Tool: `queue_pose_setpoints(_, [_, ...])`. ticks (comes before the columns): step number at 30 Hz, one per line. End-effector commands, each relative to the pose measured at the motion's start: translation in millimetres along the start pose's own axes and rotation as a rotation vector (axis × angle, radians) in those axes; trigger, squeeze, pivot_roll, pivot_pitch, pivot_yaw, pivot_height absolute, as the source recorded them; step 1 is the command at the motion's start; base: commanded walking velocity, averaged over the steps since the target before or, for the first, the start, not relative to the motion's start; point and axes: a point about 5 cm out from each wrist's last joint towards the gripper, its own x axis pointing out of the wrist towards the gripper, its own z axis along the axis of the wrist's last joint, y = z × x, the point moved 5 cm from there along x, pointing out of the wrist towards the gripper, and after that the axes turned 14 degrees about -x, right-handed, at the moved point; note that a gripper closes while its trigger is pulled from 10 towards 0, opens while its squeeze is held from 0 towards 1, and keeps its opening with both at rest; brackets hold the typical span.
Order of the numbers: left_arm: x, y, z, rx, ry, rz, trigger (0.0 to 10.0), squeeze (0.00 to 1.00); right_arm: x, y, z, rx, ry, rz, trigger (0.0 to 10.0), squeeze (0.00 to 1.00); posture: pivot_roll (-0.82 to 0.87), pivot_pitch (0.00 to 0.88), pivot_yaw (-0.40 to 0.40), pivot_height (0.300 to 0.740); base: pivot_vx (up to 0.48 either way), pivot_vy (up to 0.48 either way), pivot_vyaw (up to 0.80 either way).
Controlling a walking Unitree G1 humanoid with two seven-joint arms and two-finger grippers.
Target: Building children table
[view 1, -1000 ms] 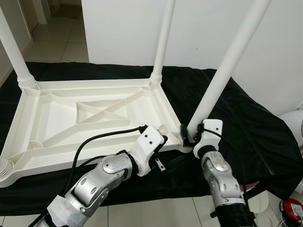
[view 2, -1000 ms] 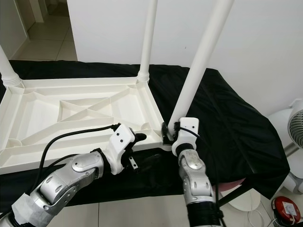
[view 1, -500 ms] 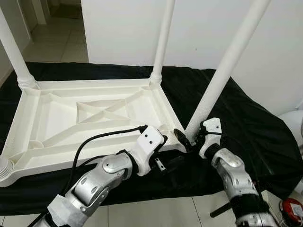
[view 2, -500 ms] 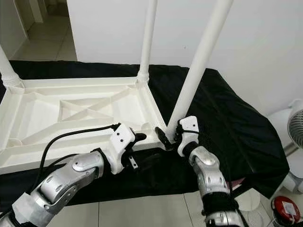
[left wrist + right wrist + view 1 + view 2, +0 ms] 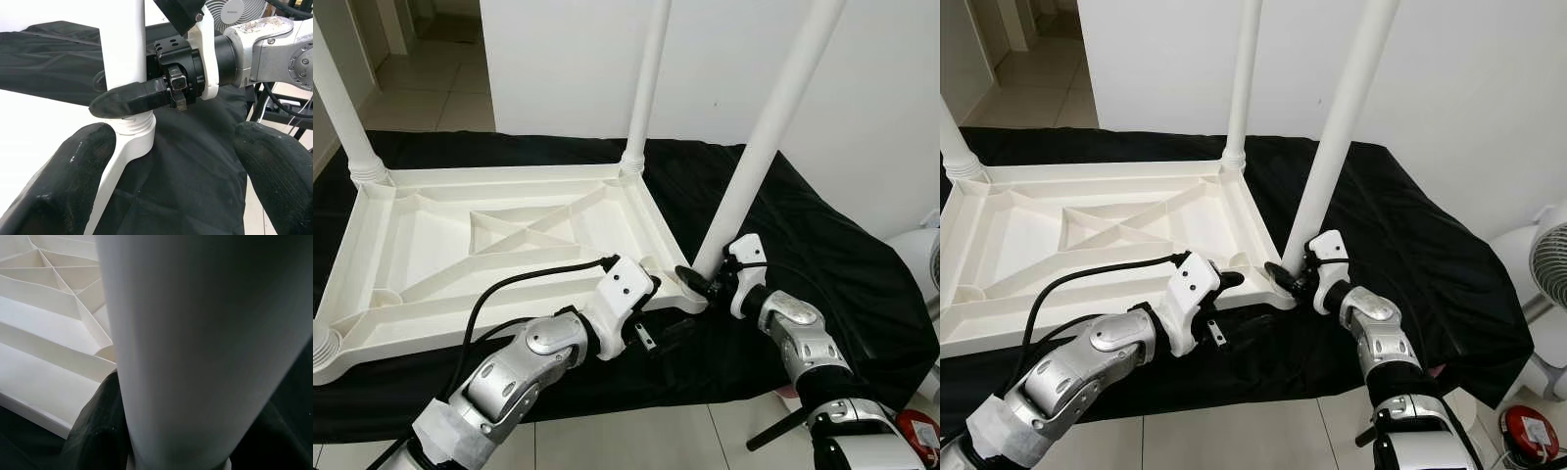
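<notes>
I am working on the upturned white plastic children's table top (image 5: pixel 499 245), which is lying ribbed side up on the black cloth (image 5: pixel 822 255) across the middle of the head views, with one round white leg (image 5: pixel 651 88) standing at the upper centre and another (image 5: pixel 337 108) at the upper left. My right hand (image 5: pixel 705 284) is gripping the base of the tilted round white plastic leg (image 5: pixel 773 137) at lower centre right, fingers closing around it just above the threaded collar at the near corner socket. My left hand (image 5: pixel 171 161) is hovering beside that corner with its fingers wide and holding nothing. The leg is leaning toward the upper right instead of standing straight like the others, so I am judging that turning it now could cross the thread or pop it out of the socket; with my left hand not bracing the table top, the whole piece could also be sliding on the cloth as I twist. The left wrist view is showing what the head views are hiding: one of my right fingers (image 5: pixel 132 100) is pressing across the leg right at the collar (image 5: pixel 134 129), in the centre left of that frame. The right wrist view, at its upper left, is showing the ribs (image 5: pixel 54 293) just behind the leg.
</notes>
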Motion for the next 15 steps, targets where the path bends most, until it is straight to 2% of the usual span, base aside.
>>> queue_pose_setpoints(1, [0.7,-9.2,-0.1,0.015,0.023,-0.107,10.0,0.0,-1.1,10.0,-9.5,-0.014,0.042,0.072,0.0,0.0,-0.01,0.0,-0.11,0.74,0.0,0.0,0.0])
queue_pose_setpoints(7, [0.7,-9.1,0.3,0.014,0.022,-0.106,10.0,0.0,-5.4,9.0,-13.7,0.013,0.041,0.064,0.0,0.0,-0.02,0.0,-0.104,0.74,0.0,0.0,0.0])
queue_pose_setpoints(8, [0.8,-9.3,0.2,0.014,0.023,-0.108,10.0,0.0,-5.8,7.6,-15.6,0.017,0.045,0.049,3.0,0.0,-0.02,0.0,-0.104,0.74,0.0,0.0,0.0])
queue_pose_setpoints(9, [0.8,-9.4,0.1,0.015,0.024,-0.109,10.0,0.0,-6.0,6.6,-16.8,0.019,0.047,0.039,3.0,0.0,-0.02,0.0,-0.104,0.74,0.0,0.0,0.0])
queue_pose_setpoints(10, [1.0,-9.5,0.1,0.014,0.024,-0.11,10.0,0.0,-6.1,7.0,-17.6,0.032,0.046,0.022,10.0,0.0,-0.02,0.0,-0.104,0.74,0.0,0.0,0.0])
queue_pose_setpoints(15, [1.2,-10.0,0.0,0.012,0.023,-0.111,10.0,0.0,-6.0,4.5,-22.6,0.048,0.071,-0.053,10.0,0.0,-0.03,0.0,-0.104,0.74,0.0,0.0,0.0])
